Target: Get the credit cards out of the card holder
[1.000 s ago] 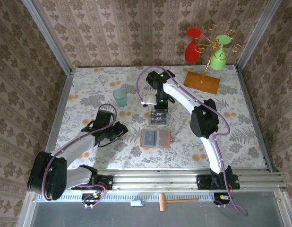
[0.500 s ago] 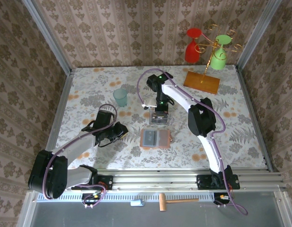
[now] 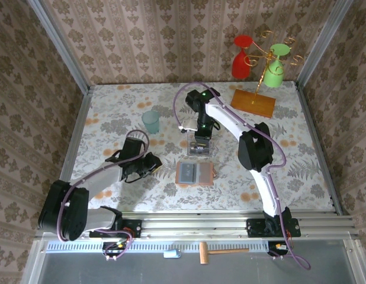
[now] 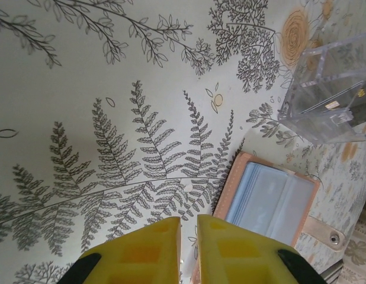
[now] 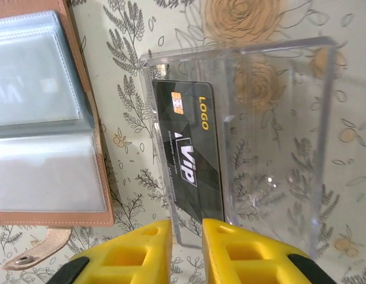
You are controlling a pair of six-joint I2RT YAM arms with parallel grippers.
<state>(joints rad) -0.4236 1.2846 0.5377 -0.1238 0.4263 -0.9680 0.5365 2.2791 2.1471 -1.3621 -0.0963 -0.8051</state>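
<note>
Salmon-pink card holder (image 3: pixel 194 174) spread open like a book, flat on the cloth just on the near side of the clear plastic tray (image 3: pixel 199 146), not touching it. Inside, two grey-blue see-through pockets framed by a stitched pink border, plus a strap with a metal snap (image 5: pixel 20 259) at one corner. One credit card (image 5: pixel 192 148) already inside the tray, on the side towards the holder: black, with a gold chip, "LOGO" in yellow and "VIP" in white.

Hard to tell whether more cards sit in the pockets. Faint pale lettering under the film of one pocket in the right wrist view, nothing surer. Holder cut off there by the picture's edge.

Tray of rigid clear plastic, box-shaped, with upright walls and glinting edges, the cloth showing through its floor. Cloth matt, printed with ferns and orange roses.

Right gripper (image 5: pixel 186 228) over the tray's near end, yellow fingers a little apart, nothing between them, the card's edge just past the tips. Left gripper (image 4: pixel 189 222) left of the tray and well apart from it, yellow fingers parted by a thin slit only, empty
</note>
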